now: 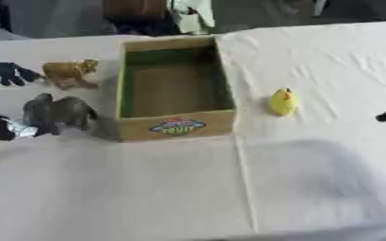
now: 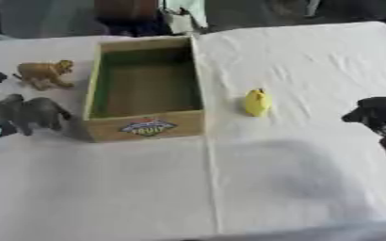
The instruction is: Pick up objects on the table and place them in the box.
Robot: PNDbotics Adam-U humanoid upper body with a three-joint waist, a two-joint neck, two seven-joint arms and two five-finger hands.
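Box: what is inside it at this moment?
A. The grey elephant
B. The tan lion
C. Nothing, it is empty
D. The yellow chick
C. The box shows only its bare floor; the yellow chick stands on the cloth to its right, and the grey elephant and tan lion stand on the cloth to its left.

A creased, matt pale cloth (image 1: pixel 311 179) covers the tabletop. The box (image 1: pixel 176 126) looks like printed brown cardboard, green inside. The yellow chick (image 1: pixel 284 101), grey elephant (image 1: pixel 58 113) and tan lion (image 1: pixel 69 72) look like smooth plastic.
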